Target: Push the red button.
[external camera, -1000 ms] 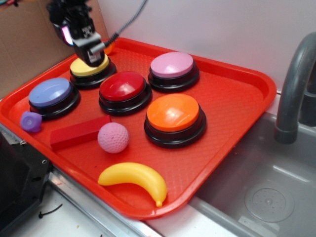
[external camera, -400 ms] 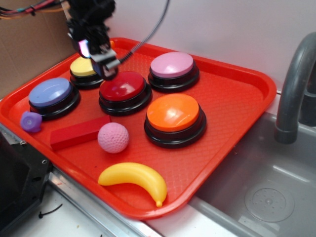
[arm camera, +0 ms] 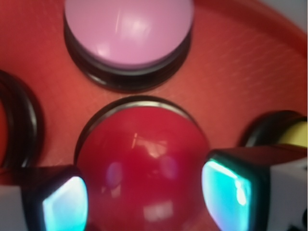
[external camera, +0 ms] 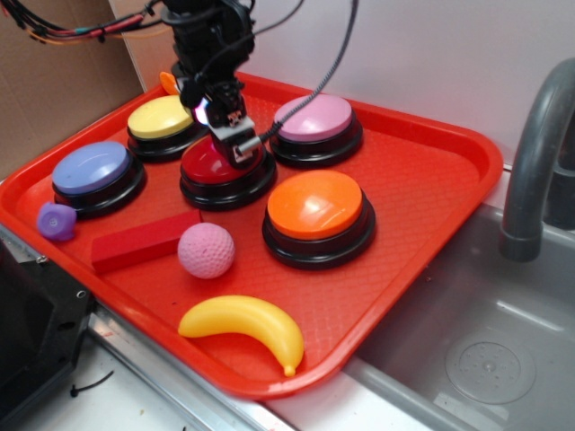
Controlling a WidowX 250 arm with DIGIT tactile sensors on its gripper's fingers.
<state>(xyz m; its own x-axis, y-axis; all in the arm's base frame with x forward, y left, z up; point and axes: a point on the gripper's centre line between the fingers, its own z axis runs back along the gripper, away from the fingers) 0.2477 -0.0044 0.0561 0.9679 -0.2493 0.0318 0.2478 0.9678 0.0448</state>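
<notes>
The gripper (external camera: 236, 144), its jaws set wide apart and holding nothing, hangs right above the red button (arm camera: 142, 166) in the middle of the red tray (external camera: 422, 180), so the next move is probably a straight press down.

The red button (external camera: 208, 163) has a glossy, smooth plastic dome – light spots reflect on it in the wrist view – and a black shiny base. The pink button (arm camera: 129, 26) looks smooth with a softer shine. The red tray (external camera: 422, 189) is plastic with a fine rough pattern. The banana (external camera: 241, 325) is glossy plastic, the pink ball (external camera: 206, 250) is dimpled and matt
</notes>
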